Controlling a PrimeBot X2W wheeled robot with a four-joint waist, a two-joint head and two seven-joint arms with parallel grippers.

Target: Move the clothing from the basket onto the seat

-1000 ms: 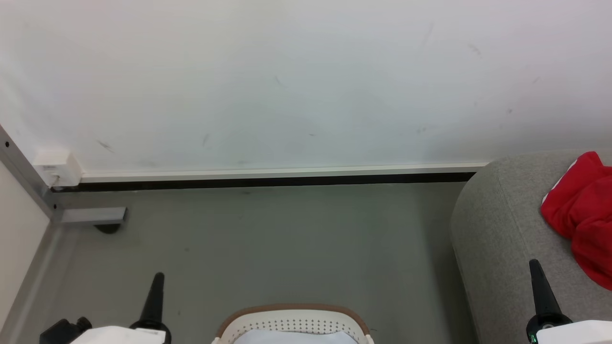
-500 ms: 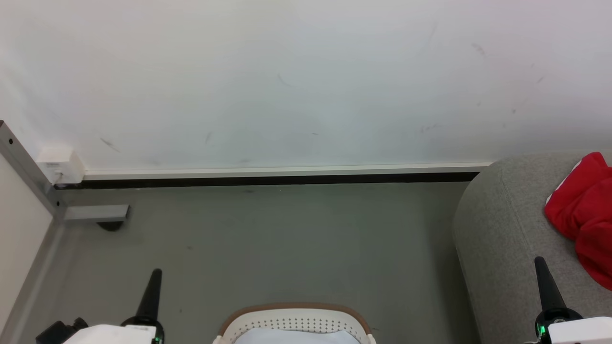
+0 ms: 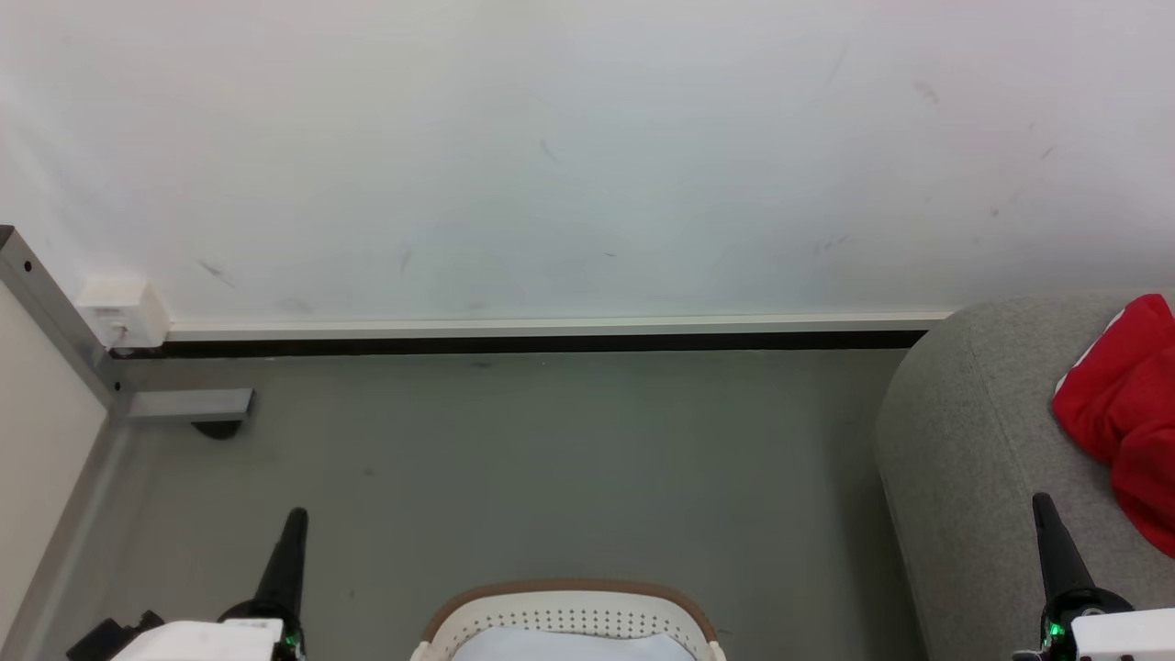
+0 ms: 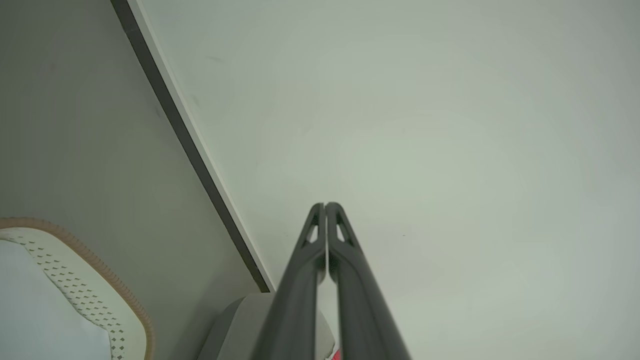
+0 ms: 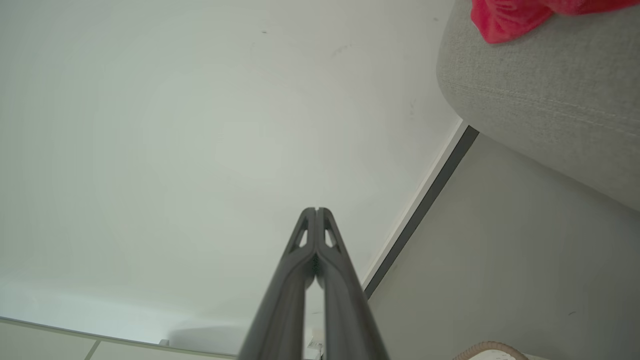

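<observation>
The white basket (image 3: 569,617) with its brown rim sits at the bottom middle of the head view, and its rim (image 4: 80,280) also curves through the left wrist view's lower left. Red clothing (image 3: 1124,418) lies on the light grey seat (image 3: 973,459) at the right; it also shows as a red bunch (image 5: 510,15) on the seat's corner (image 5: 545,95). My left gripper (image 3: 296,520) points up at the lower left, shut and holding nothing (image 4: 325,206). My right gripper (image 3: 1041,503) points up before the seat's front, likewise shut and bare (image 5: 316,210).
A white wall with a dark skirting strip (image 3: 532,345) runs across the back. A grey metal post with a foot (image 3: 188,404) and a small white box (image 3: 119,308) stand at the left. Grey floor (image 3: 551,459) lies between the basket and the wall.
The whole head view has shifted slightly, with the seat and clothing sliding right and the post coming further in at the left, so the camera moved. Both grippers stay shut.
</observation>
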